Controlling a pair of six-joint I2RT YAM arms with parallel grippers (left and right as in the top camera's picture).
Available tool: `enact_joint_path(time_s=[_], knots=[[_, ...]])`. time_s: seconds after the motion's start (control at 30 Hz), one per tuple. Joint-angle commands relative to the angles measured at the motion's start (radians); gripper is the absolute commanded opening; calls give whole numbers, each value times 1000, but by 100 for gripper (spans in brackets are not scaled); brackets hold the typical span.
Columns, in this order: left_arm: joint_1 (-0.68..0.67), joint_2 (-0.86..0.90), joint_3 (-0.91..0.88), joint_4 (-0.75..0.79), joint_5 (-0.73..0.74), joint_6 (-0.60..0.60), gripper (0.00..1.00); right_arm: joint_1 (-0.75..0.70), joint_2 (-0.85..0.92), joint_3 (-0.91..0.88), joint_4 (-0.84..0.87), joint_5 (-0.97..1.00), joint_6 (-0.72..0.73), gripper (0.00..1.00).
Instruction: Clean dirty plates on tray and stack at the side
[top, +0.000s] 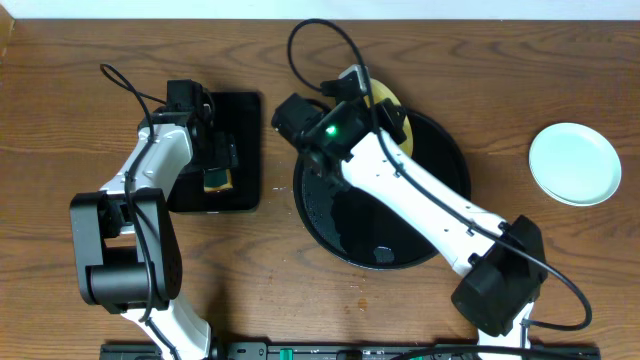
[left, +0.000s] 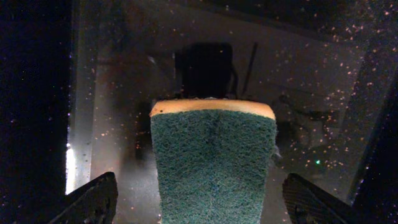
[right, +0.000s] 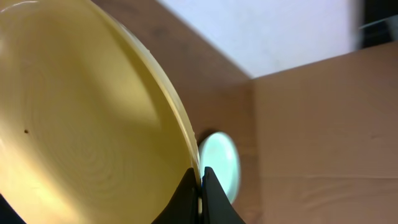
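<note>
The right hand (right: 200, 182) is pinching the yellow plate (right: 87, 112) by its rim, with its fingers pressed together on the thin edge, one on each face. The plate is standing tilted on edge, rising up and away from the fingertips over the far part of the round tray (top: 440, 150). A tiny brown speck is showing on its inner face, well away from the grip. Beyond the fingertips, a mint plate (top: 575, 163) is lying flat on the desk (top: 60, 80), well apart from the tray.

The left hand (left: 202, 202) is hovering with its fingers spread wide, one on either side of the sponge (left: 214, 162). The sponge is lying green side up in the rectangular tray (left: 112, 93), and neither finger appears to be touching it.

The plate is looking light, stiff and glossy, so it is probably slippery in such a narrow pinch and likely to pivot if pushed far from the fingers. Wiping pressure is best aimed toward the grip, not across it. The sponge is looking soft and springy, and it is best taken across its two long sides near the middle.
</note>
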Motion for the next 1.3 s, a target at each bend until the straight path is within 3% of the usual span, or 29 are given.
enact_joint_path(time_s=[0.0,0.43,0.73,0.97,1.0,1.03,1.1,1.13,1.2,1.27], knots=[[1,0,-1,0,-12,-3,85,-73,5,16,11,-245,11,1],[1,0,-1,0,-12,-2,85,-425,5,-140,195,-1020,-285,1],[1,0,-1,0,-13,-3,85,-478,5,-391,443,-1058,-330,1],[1,0,-1,5,-12,-3,85,-475,5,-472,532,-1058,-329,1],[1,0,-1,19,-11,-3,80,-475,5,-477,540,-1057,-329,1],[1,0,-1,18,5,-3,98,-475,5,-480,546,-1057,-330,1],[0,1,-5,-11,34,-3,98,-475,5,-480,551,-1057,-330,1],[-1,3,-15,-12,44,-3,95,-475,5,-480,556,-1057,-330,1],[-3,6,-38,2,65,-3,74,-475,5,-480,562,-1057,-330,1],[-3,14,-63,25,71,-3,60,-475,5,-480,564,-1057,-330,1]])
